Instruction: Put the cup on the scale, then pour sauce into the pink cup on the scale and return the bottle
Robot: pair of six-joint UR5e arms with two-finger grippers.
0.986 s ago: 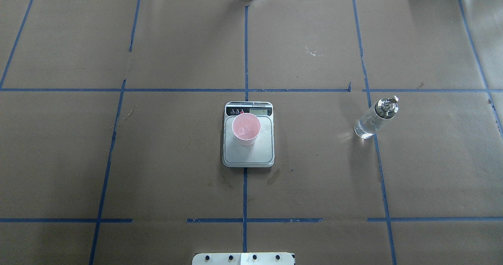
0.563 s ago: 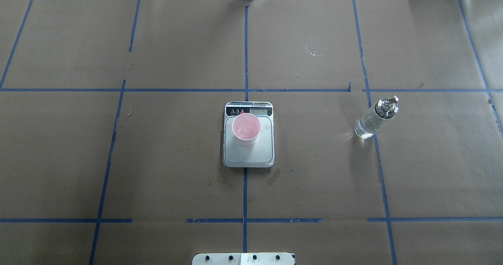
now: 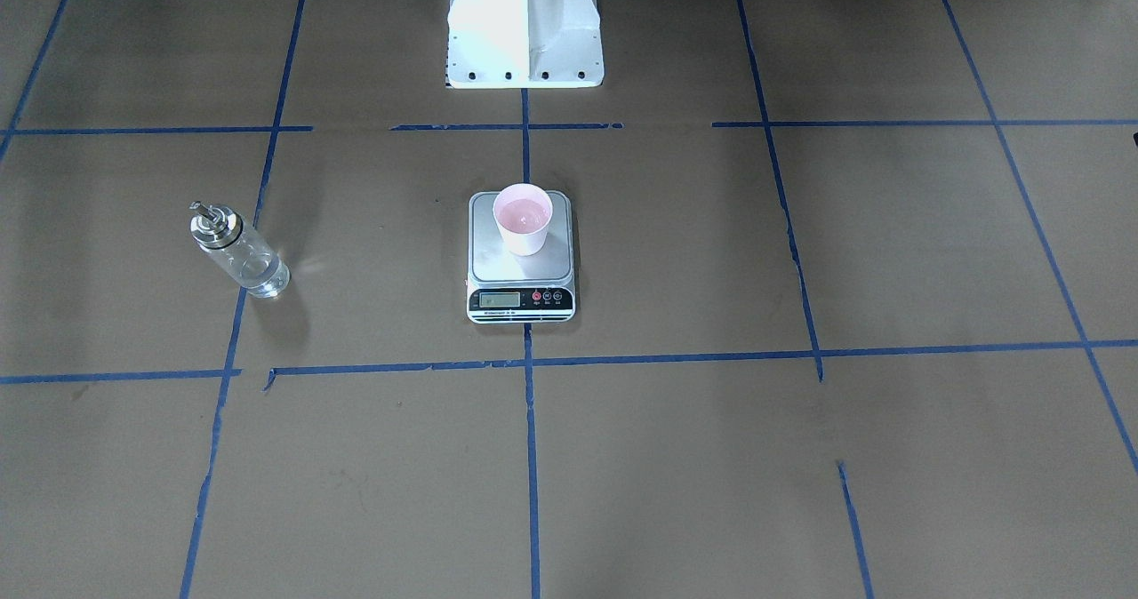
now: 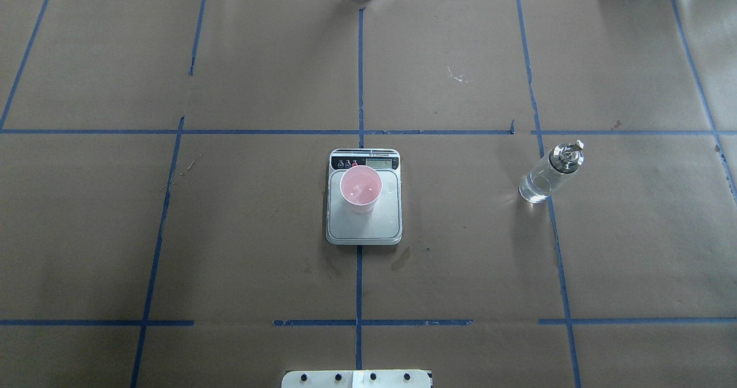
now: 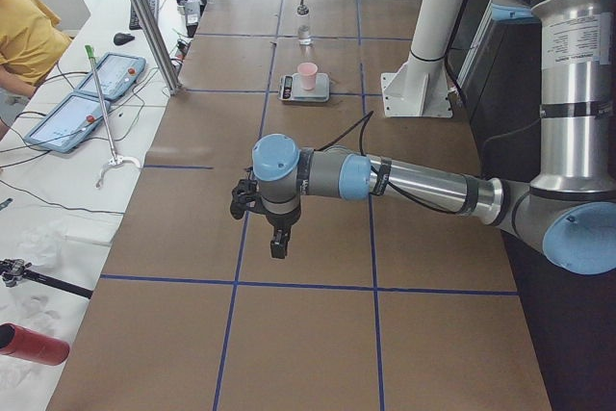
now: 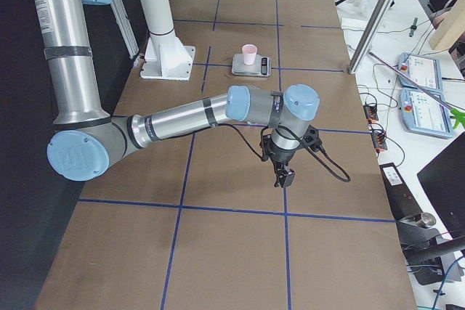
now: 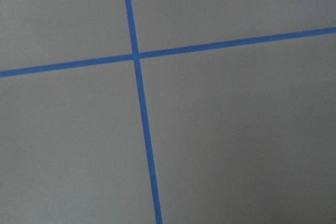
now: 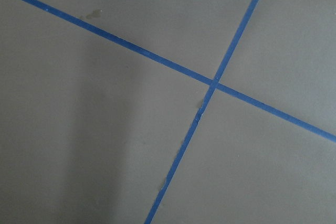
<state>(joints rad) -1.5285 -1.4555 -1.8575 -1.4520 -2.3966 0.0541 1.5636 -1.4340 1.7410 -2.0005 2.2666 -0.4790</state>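
Item 1, nearest from the left end: left jaws, hung above the bare surface [image 5: 192, 228]; I could not tell whether they were released or clenched.
Item 2: scale [image 4: 364, 227], mid-surface, cup [image 4: 361, 189] upright on its platform.
Item 3: bottle [image 4: 547, 175], upright, well apart from the scale.
Item 4, far end: right jaws, state likewise unreadable.
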